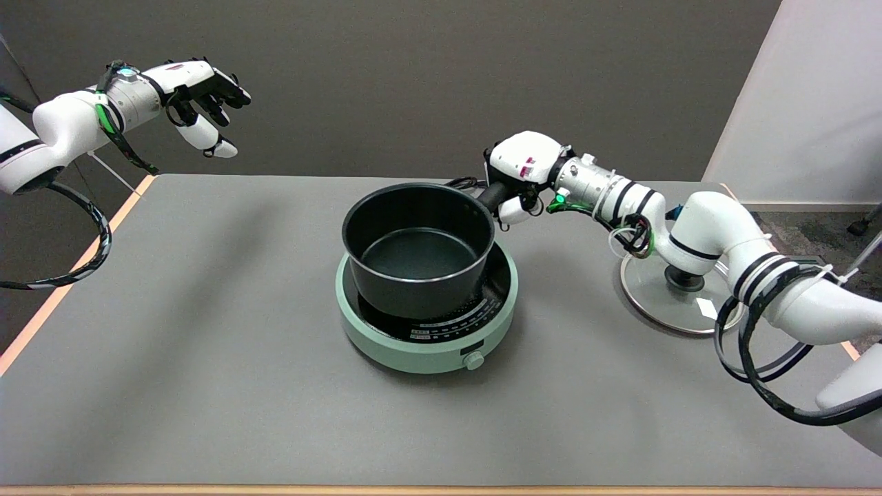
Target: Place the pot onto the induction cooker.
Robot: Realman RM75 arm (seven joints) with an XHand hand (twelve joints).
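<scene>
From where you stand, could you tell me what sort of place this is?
Probably a robot test bench staged as a kitchen: a bare grey table against plain walls, with a black pot on a green induction cooker, its handle gripped by the right hand.

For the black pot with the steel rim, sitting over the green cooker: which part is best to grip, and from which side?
Grip the black pot by its stubby dark handle, coming from the far right. The handle juts out there, clear of the tall smooth wall, which looks too wide to wrap. The right robot hand holds it that way now, above the round mint-green induction cooker.
</scene>
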